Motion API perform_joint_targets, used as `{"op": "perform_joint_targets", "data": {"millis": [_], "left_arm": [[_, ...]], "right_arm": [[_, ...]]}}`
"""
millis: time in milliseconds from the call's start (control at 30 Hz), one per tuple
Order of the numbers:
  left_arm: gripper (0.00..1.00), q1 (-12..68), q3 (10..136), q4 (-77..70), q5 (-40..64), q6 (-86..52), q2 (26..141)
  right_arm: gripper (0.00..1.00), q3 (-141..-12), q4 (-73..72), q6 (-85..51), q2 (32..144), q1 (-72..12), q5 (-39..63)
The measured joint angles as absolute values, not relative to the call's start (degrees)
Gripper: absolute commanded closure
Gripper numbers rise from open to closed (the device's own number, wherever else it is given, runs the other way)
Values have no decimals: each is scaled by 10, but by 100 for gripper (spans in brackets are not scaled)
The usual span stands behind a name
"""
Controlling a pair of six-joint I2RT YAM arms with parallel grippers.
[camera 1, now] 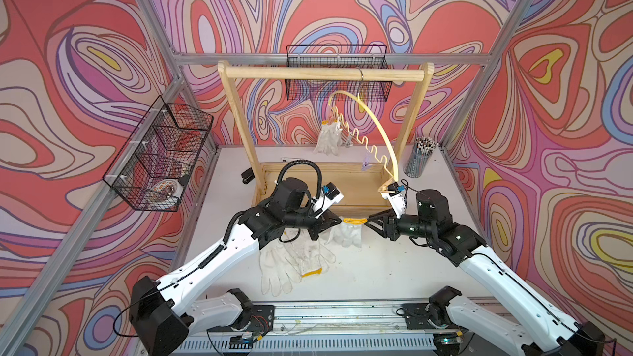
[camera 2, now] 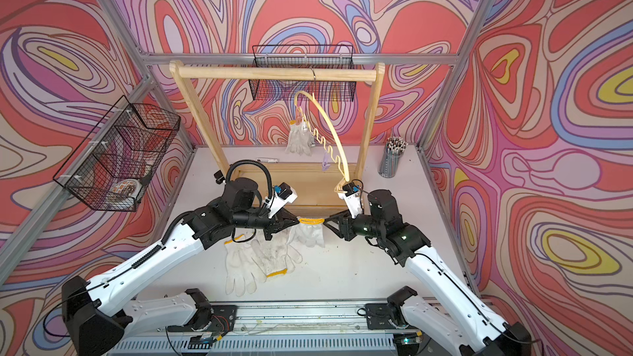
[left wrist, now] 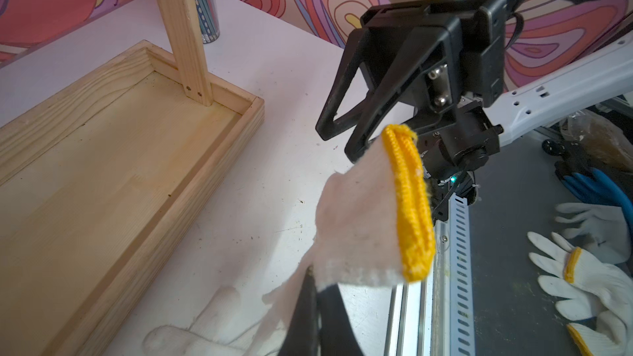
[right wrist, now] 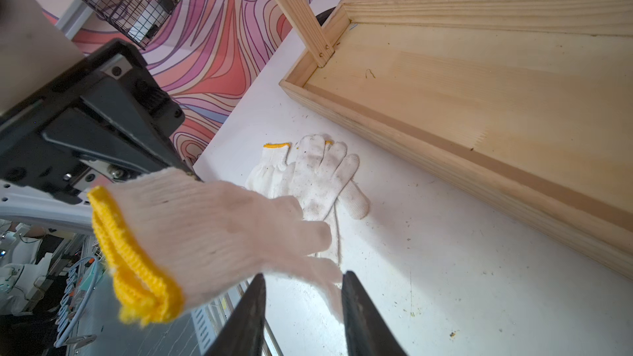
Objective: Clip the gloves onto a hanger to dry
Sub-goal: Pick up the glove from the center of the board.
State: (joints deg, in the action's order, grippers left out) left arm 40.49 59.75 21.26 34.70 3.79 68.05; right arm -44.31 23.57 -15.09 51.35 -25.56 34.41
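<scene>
While left tool (camera 1: 337,221) pinches one cuff corner of glove (camera 1: 347,234) above surface (camera 1: 394,268), right tool (camera 1: 367,223), jaws apart at opp. corner, should bite below yellow hem w/o tugging, then lift twd hanger (camera 1: 376,121) behind.

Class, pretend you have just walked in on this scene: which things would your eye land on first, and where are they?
First, the white glove held in mid-air between the arms: the left gripper is shut on its cuff end, the right gripper open at the other side. Behind, the pale yellow hanger dangles steeply tilted from the wooden rail, one clipped glove on it. Below, loose gloves lie on the table.
</scene>
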Motion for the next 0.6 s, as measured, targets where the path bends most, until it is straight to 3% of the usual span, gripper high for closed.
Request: {"op": "perform_joint_targets", "data": {"millis": [167, 600], "left_arm": [[100, 401, 602, 212, 382, 32, 688], [100, 375, 602, 190, 447, -3, 716]], "right_arm": [[57, -442, 226, -153, 492, -256, 350], [60, -441, 226, -146, 463, -256, 368]]}}
